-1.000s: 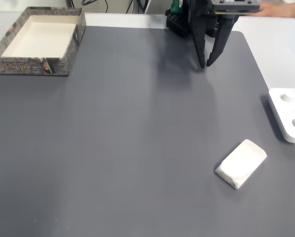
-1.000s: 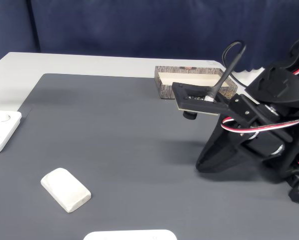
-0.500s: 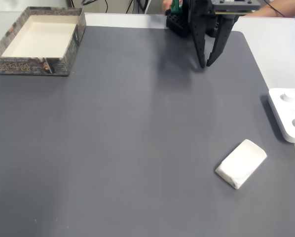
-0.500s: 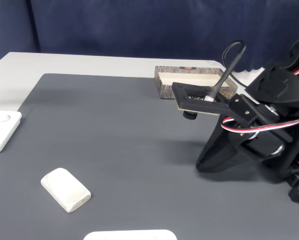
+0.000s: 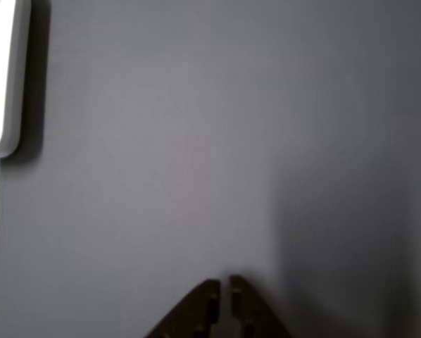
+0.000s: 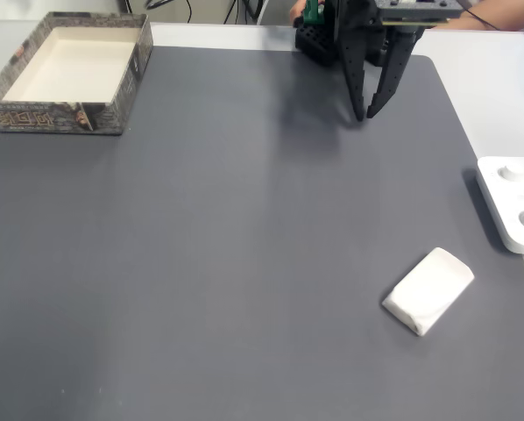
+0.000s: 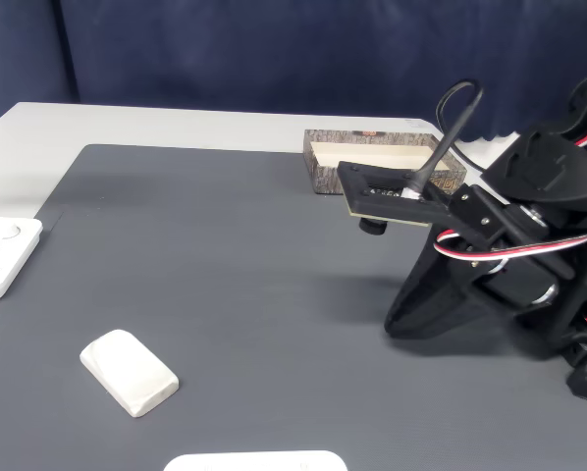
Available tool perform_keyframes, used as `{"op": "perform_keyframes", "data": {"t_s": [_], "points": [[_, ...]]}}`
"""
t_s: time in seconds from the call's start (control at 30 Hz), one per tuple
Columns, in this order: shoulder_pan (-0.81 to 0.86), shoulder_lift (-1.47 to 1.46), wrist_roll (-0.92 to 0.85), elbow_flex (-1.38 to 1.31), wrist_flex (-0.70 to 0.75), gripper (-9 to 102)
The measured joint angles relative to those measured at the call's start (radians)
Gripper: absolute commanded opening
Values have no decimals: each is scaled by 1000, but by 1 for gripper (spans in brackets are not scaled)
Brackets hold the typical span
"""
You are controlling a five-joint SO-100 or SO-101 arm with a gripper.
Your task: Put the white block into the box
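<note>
While the gripper (image 5: pixel 223 283) pokes in from the bottom edge of the other view, its tips sit nearly together over bare grey surface (image 5: pixel 196 141), white device (image 5: pixel 3 77) far up-left. In a fixed view the gripper (image 6: pixel 365 114) hangs with a narrow gap, white block (image 6: pixel 428 290) well below it toward the camera, box (image 6: pixel 69 70) far left. In another fixed view the block (image 7: pixel 130 371) lies well left of the gripper (image 7: pixel 392 322), box (image 7: pixel 385 163) behind it.
</note>
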Motion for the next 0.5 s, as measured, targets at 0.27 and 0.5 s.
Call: {"op": "perform_keyframes", "data": {"t_s": [0.27, 0.5], "points": [[-23, -100, -9, -29, 0, -2], [-23, -394, -44, -256, 0, -2]]}}
